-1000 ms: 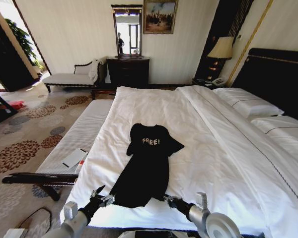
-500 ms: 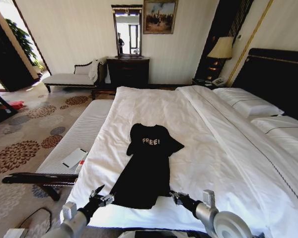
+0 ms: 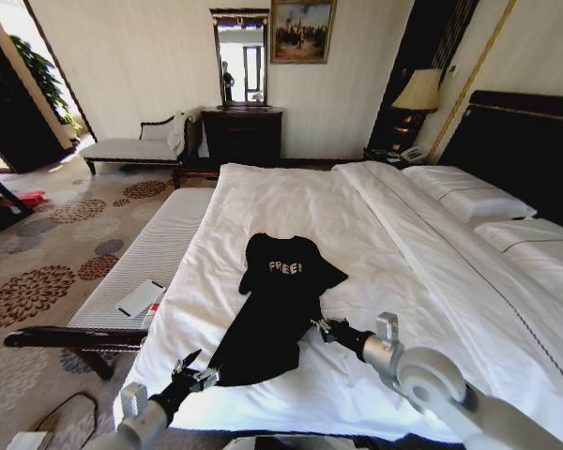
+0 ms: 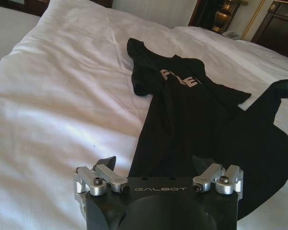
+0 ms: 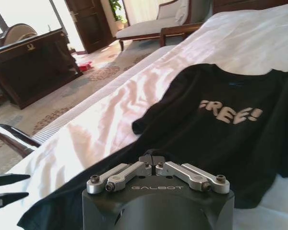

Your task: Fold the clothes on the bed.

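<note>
Since a second ago the right gripper has travelled from the bottom centre of the head view up toward the middle, carrying the hem corner of the clothes with it, so the lower right part of the garment is now lifted and stretched up to the gripper. Its jaws are clenched on that black fabric, as the right wrist view shows with the linkage drawn together over the cloth. The left gripper sits at the lower left of the head view with its jaws released, just beside the lower left corner of the clothes; in the left wrist view the fabric runs between its spread fingers, though whether they touch it is hard to tell.

The clothes lie on the bed, in the middle of the near half of the white duvet, running from the centre of the frame down toward the bottom. A padded bench stands along the bed at left, with a white card on it. Pillows lie at the right edge, well apart from the garment.

The top is black, its white lettering facing up, with the body creased.
</note>
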Robot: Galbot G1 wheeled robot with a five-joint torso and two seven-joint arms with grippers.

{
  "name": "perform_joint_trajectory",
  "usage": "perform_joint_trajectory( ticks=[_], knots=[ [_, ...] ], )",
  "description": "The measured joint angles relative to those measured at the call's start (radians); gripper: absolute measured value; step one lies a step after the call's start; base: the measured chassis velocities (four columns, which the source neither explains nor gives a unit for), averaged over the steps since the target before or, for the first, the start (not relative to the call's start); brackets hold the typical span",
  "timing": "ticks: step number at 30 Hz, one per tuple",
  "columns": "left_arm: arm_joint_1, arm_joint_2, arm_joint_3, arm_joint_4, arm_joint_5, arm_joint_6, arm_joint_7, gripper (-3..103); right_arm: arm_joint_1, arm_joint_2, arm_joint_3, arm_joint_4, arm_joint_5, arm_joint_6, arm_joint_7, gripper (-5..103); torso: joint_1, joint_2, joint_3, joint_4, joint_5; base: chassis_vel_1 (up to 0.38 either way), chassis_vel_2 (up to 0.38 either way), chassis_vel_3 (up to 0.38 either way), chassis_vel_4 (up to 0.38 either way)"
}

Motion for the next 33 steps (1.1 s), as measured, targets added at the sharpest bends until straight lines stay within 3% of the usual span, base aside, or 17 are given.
perform_joint_trajectory(
  ticks=[4, 9, 25, 33],
  knots=[
    [0.011, -0.012, -0.009, -0.005, 0.005, 0.000, 0.000, 90, 0.041, 0.018, -0.057, -0.018, -0.007, -0.005, 0.007, 0, 0.000, 0.000, 0.000, 0.0000, 0.0000, 0.000, 0.000, 0.000, 0.000],
    [0.023, -0.016, -0.020, -0.003, 0.009, 0.000, 0.003, 90, -0.069, 0.025, 0.009, -0.022, -0.045, -0.001, 0.001, 0, 0.000, 0.000, 0.000, -0.0007, 0.0002, 0.000, 0.000, 0.000, 0.000],
    [0.015, 0.013, -0.017, 0.014, 0.000, -0.007, 0.014, 90, -0.588, 0.165, 0.432, 0.015, -0.236, 0.067, -0.058, 0, 0.000, 0.000, 0.000, -0.0004, 0.0000, 0.000, 0.000, 0.000, 0.000],
    [0.024, 0.040, -0.024, 0.032, -0.006, -0.010, 0.022, 90, -0.700, 0.233, 0.508, 0.023, -0.318, 0.095, -0.064, 0, 0.000, 0.000, 0.000, -0.0003, -0.0001, 0.000, 0.000, 0.000, 0.000]
  ],
)
